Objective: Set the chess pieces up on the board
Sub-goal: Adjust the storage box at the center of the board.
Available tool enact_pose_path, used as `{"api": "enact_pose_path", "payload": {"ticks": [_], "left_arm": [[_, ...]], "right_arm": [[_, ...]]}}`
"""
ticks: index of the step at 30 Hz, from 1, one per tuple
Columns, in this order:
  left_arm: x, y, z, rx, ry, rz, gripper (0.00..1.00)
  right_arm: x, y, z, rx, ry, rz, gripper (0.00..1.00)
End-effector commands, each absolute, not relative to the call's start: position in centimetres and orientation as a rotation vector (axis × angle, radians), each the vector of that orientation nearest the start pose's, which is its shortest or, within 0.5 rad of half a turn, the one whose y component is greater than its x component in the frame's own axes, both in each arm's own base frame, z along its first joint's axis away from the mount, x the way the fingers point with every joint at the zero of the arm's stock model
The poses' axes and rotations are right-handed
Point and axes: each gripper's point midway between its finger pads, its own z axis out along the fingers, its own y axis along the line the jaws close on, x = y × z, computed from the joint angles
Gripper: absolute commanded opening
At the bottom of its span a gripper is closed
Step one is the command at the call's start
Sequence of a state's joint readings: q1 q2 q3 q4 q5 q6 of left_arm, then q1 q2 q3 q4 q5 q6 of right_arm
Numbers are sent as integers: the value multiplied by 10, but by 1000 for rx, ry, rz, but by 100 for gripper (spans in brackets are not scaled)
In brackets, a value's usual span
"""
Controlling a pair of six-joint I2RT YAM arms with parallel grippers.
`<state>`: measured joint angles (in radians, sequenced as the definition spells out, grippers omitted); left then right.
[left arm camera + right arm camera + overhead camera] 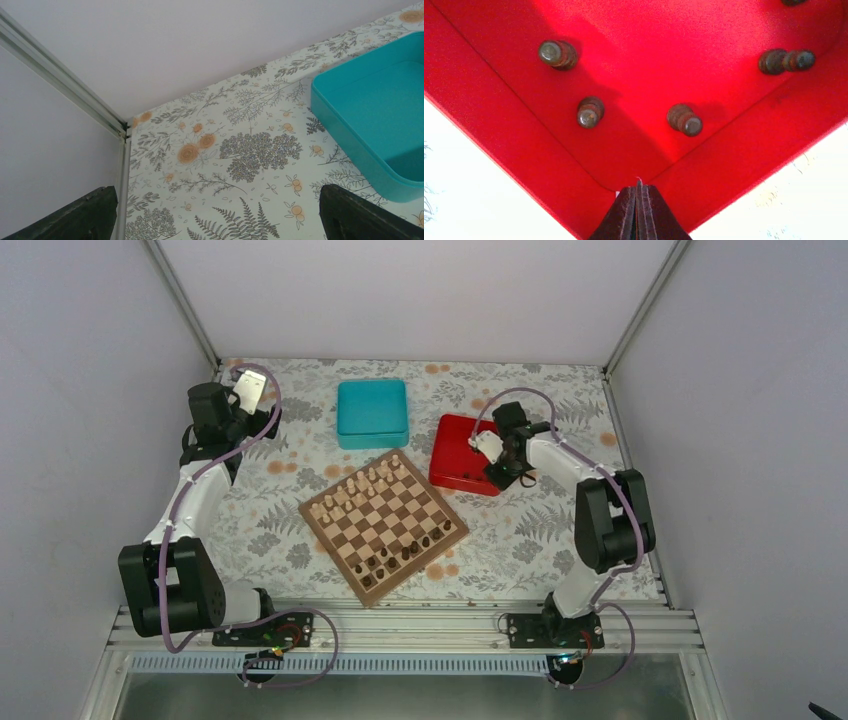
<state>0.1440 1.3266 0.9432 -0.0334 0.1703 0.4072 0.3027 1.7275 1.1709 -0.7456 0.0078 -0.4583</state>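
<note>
The board point(352, 540) lies at the table's middle, turned diagonally. Several dark chess pieces point(405, 550) stand along its near right side, and pale pieces point(365, 485) stand along its far side. More dark pieces lie in the red tray point(455, 440): one point(558, 54) at the left, one point(590, 112) below it, one point(684, 120) in the middle and two point(786, 60) at the right. My right gripper point(639, 189) is shut and empty over the tray's corner point(634, 165); it also shows in the top view point(497, 472). My left gripper point(220, 210) is open and empty at the back left point(250, 390).
A teal box point(372, 412) stands behind the board; in the left wrist view point(370, 115) it is on the right and empty. The enclosure's walls and a metal corner post point(65, 85) close the back left. The tablecloth has a floral print.
</note>
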Motion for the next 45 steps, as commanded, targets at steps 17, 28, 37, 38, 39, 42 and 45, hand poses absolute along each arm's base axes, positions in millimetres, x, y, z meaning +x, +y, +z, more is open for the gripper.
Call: {"api": "enact_pose_path", "payload": {"ticks": [17,28,37,38,39,42,45], "left_arm": [[429,30,237,372,1941,161,100],[428,30,240,372,1934,164,100],[426,31,244,368,1923,174,100],[425,31,245,367,1922,176,100],[425,31,246,367,1919,177,100],[425,32,247,366,1916,179,100],[425,32,246,364,1917,178,100]], "right_arm": [[348,-21,75,-805,2740,-227,4],[405,59,155,-957,2470,-113,22],[496,148,173,-972,2382,151,96],[504,156,167,-978,2382,150,99],[510,165,163,-986,2376,150,100],[526,191,147,-1005,2356,146,100],[533,214,134,-1018,2334,149,99]]}}
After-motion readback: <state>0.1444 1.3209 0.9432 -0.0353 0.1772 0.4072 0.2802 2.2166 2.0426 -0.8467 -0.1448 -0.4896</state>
